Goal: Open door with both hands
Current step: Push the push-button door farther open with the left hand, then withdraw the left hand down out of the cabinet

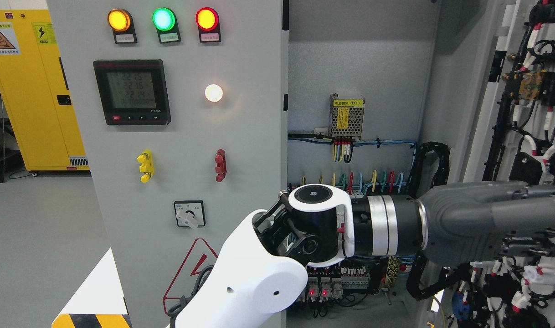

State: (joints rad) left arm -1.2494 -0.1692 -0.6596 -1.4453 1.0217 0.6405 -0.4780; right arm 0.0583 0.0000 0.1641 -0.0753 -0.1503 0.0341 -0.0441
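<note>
So the left arm (259, 269) comes in from the lower left and reaches across to the right door (523, 136), which already stands swung wide, probably to push it further. Its robot hand (491, 214) is a grey blur, can't tell if it grips anything. Inside the cabinet (359, 68): a small power supply (346, 116), coloured wires (350, 180), breakers (325, 287). The left door (177, 191) is shut.

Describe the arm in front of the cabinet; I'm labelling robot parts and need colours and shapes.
The left arm has a glossy white rounded shell, then a black joint with a white-rimmed black round cap carrying a small mark. Past it sit black and silver rings, then a matte grey hand. Black cables run beside the white shell.
</note>
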